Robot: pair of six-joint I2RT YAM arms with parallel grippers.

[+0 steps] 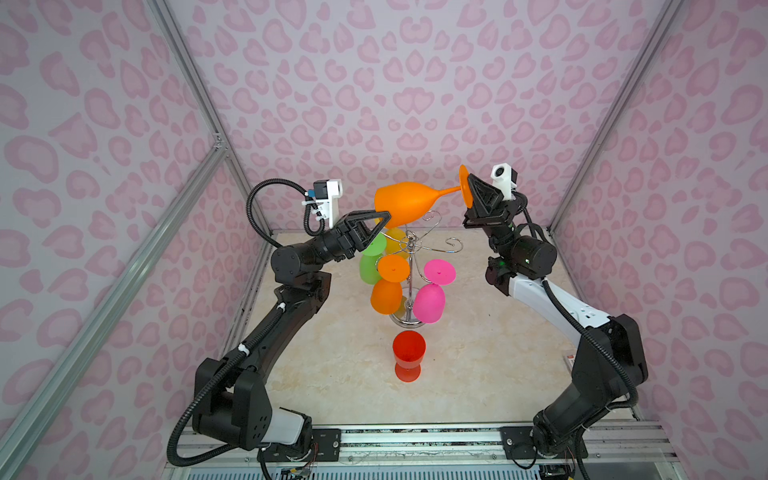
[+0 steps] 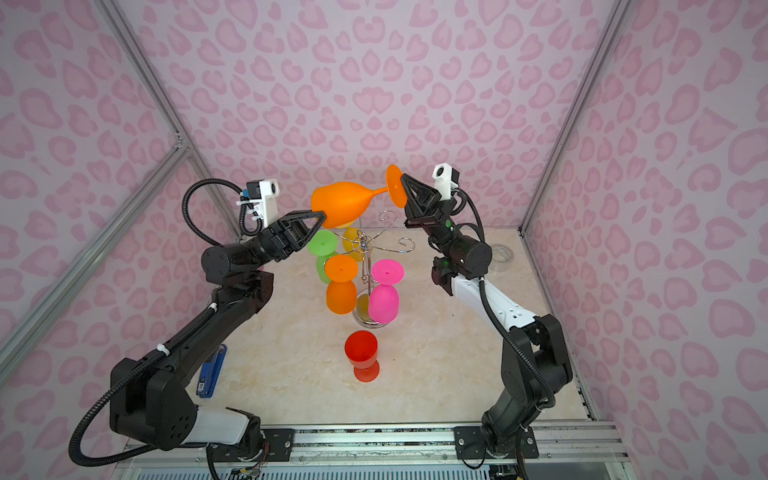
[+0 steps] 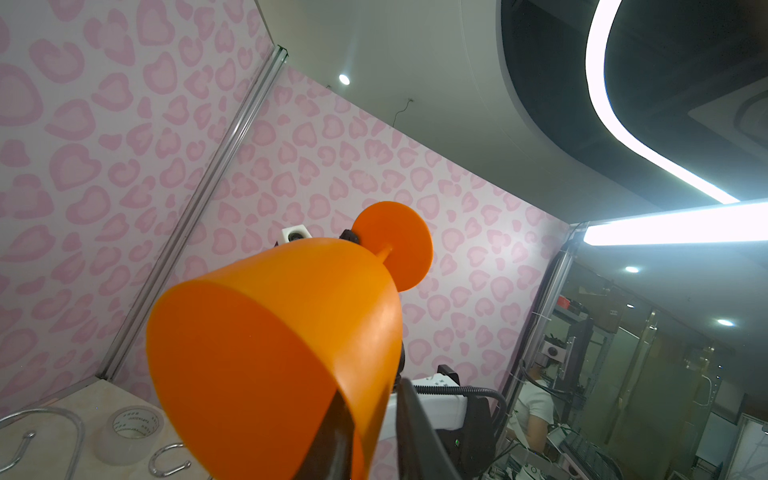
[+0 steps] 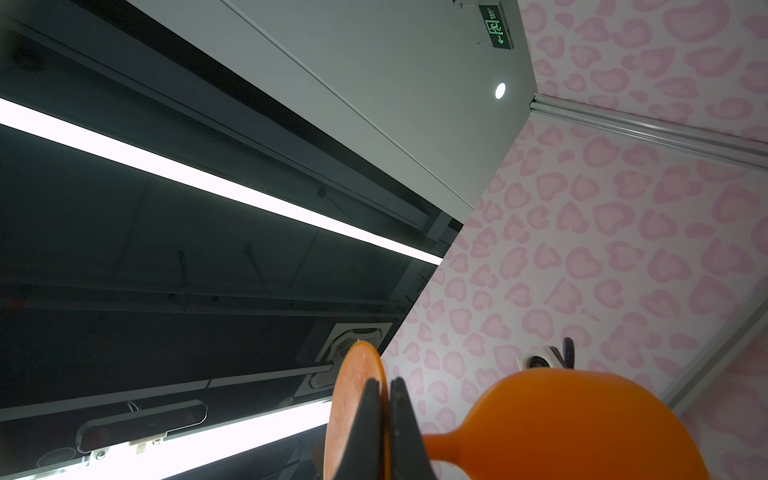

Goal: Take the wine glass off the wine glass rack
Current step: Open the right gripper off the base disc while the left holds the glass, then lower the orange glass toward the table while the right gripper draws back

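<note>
Your right gripper (image 1: 469, 178) is clamped tight on the foot of the glass (image 1: 405, 201). It holds the glass sideways in the air above the rack (image 1: 410, 243), with the bowl pointing toward your left arm. Your left gripper (image 1: 386, 215) sits at the bowl's mouth, jaws narrow. In the left wrist view one finger (image 3: 332, 440) lies inside the bowl and the other (image 3: 415, 424) outside, with the wall between them. They do not pinch it yet.
</note>
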